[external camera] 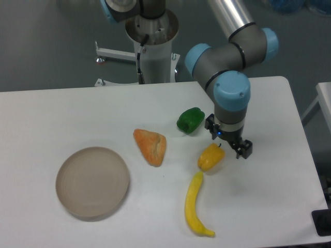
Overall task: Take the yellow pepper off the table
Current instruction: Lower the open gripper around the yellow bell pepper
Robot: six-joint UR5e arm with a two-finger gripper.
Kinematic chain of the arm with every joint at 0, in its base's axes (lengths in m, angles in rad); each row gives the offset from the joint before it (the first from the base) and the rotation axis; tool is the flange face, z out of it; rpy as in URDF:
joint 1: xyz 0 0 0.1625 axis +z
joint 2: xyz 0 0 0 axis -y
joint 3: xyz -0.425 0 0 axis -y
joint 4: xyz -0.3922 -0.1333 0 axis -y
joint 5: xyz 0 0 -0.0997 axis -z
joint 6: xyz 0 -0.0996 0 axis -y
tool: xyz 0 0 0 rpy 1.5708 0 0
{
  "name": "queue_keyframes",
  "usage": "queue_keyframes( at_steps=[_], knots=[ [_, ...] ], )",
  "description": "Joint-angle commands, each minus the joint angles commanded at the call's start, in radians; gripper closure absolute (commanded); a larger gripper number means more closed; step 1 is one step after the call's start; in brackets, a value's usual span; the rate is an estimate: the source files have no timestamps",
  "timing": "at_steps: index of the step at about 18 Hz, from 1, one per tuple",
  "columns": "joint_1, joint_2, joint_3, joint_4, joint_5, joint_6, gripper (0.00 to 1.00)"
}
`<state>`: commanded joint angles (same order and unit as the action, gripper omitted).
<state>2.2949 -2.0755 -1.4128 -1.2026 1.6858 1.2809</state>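
The yellow pepper (211, 157) is a small lumpy yellow-orange piece with a tiny dark stem, lying right of centre on the white table (72, 111). My gripper (228, 138) hangs above and to the right of it, pointing down, well clear of the table. Its dark fingers (245, 150) stand apart, so it is open with nothing held. No finger touches the pepper.
A green pepper (190, 120) lies just up-left of the gripper. An orange wedge (151, 146) sits left of the yellow pepper, and a long curved yellow fruit (195, 204) lies below it. A round beige plate (92, 182) is at the front left. The arm's base (153, 46) stands behind the table.
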Motion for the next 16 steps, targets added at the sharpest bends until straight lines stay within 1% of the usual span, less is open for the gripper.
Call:
queue_keyframes(
  at_steps=[4, 6, 9, 16],
  knots=[
    [-0.009, -0.006, -0.028, 0.003, 0.000, 0.002, 0.00],
    [-0.011, -0.009, -0.028, 0.005, -0.002, 0.002, 0.00],
    [-0.009, -0.018, -0.029, 0.032, -0.002, 0.002, 0.00],
    [-0.009, -0.029, -0.040, 0.044, 0.000, 0.000, 0.00]
  ],
)
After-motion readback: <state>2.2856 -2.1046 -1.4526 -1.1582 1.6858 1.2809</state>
